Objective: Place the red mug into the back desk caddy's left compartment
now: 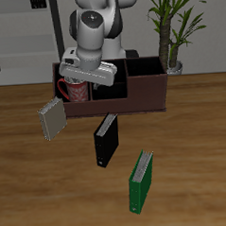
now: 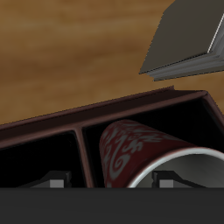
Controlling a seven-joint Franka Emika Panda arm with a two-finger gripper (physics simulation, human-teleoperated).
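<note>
The red mug (image 1: 76, 90) with the pale pattern sits upright inside the left compartment (image 1: 69, 78) of the back desk caddy (image 1: 142, 92), a long dark brown box. In the wrist view the mug (image 2: 140, 149) sits in the compartment beside a dark brown divider (image 2: 82, 157), its pale rim toward the camera. My gripper (image 1: 91, 78) is right above the mug. Its fingers (image 2: 58, 180) stand wide apart on either side of the mug's near wall. The gripper (image 2: 112, 181) is open.
A grey book (image 1: 52, 117) stands beside the caddy's end, also in the wrist view (image 2: 187, 40). A black book (image 1: 106, 139) and a green book (image 1: 141, 182) stand nearer the table's front edge. A potted plant (image 1: 176, 30) stands behind the caddy.
</note>
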